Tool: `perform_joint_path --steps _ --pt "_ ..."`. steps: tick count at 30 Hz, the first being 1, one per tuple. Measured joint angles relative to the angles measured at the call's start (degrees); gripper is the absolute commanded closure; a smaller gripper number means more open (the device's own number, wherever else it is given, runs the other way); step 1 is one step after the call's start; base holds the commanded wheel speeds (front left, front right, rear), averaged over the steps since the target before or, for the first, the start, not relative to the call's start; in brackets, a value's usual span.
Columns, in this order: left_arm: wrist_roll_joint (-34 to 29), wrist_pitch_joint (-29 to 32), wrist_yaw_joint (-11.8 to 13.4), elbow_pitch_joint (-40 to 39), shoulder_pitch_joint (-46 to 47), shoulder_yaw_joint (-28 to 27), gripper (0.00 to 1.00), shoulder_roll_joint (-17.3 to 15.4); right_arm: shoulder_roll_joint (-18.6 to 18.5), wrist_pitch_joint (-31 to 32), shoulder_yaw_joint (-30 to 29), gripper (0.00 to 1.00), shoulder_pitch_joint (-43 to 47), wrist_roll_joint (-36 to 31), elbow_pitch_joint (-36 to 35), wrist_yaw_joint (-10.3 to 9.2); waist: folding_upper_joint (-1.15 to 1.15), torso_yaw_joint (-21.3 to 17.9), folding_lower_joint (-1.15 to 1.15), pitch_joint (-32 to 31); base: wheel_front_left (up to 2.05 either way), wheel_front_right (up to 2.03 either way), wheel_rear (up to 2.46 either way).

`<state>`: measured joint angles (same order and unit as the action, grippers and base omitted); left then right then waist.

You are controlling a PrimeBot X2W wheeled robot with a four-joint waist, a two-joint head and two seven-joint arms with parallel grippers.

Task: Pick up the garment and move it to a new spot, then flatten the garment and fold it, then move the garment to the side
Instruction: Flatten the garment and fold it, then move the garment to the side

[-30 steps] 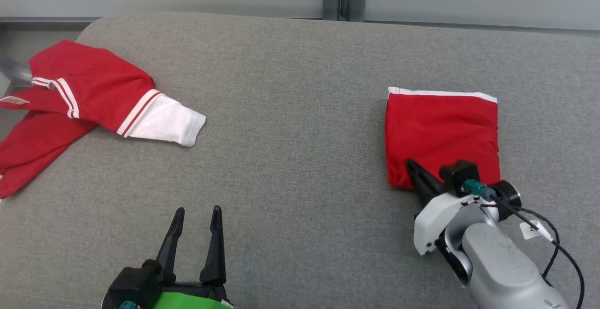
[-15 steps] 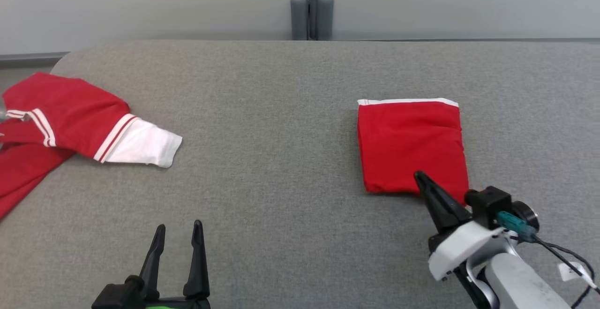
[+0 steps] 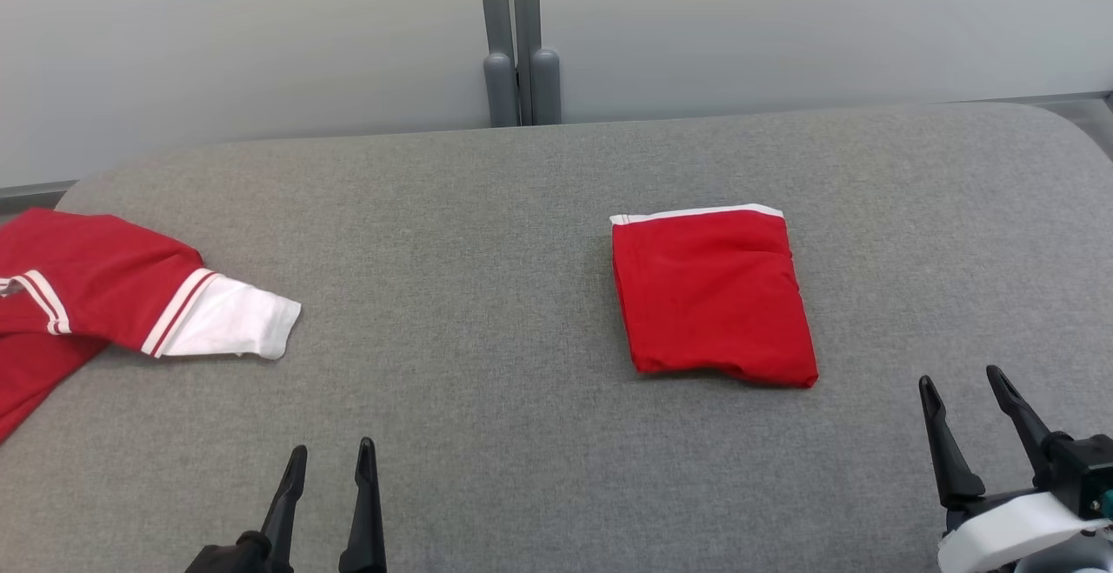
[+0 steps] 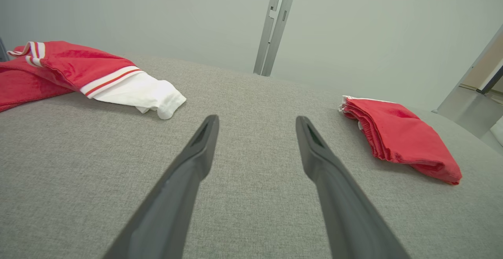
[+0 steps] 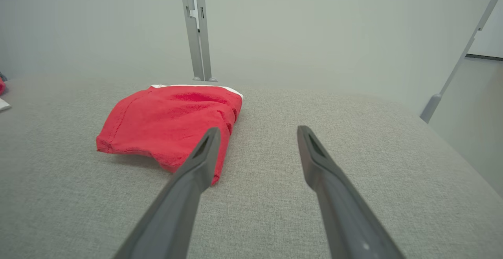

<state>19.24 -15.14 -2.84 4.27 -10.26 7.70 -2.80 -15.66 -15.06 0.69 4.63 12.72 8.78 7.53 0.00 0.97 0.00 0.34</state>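
The garment [image 3: 713, 295] is a red cloth folded into a neat rectangle with a white band along its far edge, lying flat on the grey padded surface [image 3: 487, 234] right of centre. It also lies at the right in the left wrist view [image 4: 397, 137] and left of centre in the right wrist view [image 5: 173, 121]. My right gripper [image 3: 961, 382] stands open near the lower right, just short of the garment's near right corner and apart from it. My left gripper [image 3: 332, 453] is open at the lower left, far from the garment, with nothing between its fingers.
A second red garment with white striped cuffs and a white sleeve end [image 3: 130, 303] lies crumpled at the surface's left edge. A grey upright post [image 3: 513, 43] stands against the pale wall behind. The surface rounds off at the far right.
My right gripper has come away from the garment's near edge, opened and drawn back toward me and to the right. The head camera has tilted up and panned, shifting the whole picture.
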Motion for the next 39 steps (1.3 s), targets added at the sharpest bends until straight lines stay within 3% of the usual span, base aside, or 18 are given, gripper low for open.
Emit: perform_joint_path --steps 15,22,29,31,39 --pt "-0.2 0.0 -0.2 1.3 -1.1 -1.4 0.00 0.0 1.7 0.0 -1.8 0.00 1.3 0.3 0.5 0.00 0.00 0.3 0.00 -1.1 0.00 0.00 0.00" --pt "-0.5 0.0 -0.3 1.2 -1.1 -0.9 0.00 0.0 2.9 0.2 -0.2 0.00 -4.7 10.6 5.7 -0.01 0.00 0.7 0.00 -0.1 0.00 0.00 0.00" --pt "-0.6 0.0 -0.8 0.5 1.1 0.3 0.00 0.0 2.2 22.0 1.7 0.00 -21.3 26.9 17.7 -0.04 0.00 2.0 0.00 3.0 0.00 0.00 0.00" --pt "-0.4 0.0 -0.8 0.6 1.9 1.3 0.00 0.0 1.5 26.6 1.9 0.00 -25.3 27.6 21.5 -0.03 0.00 2.8 0.00 4.1 0.00 0.00 0.00" --pt "0.9 0.0 -0.3 0.2 4.3 3.0 0.00 0.0 0.1 31.6 3.5 0.00 -33.8 26.8 32.4 -0.04 0.00 7.1 0.00 7.5 0.00 0.00 0.00"
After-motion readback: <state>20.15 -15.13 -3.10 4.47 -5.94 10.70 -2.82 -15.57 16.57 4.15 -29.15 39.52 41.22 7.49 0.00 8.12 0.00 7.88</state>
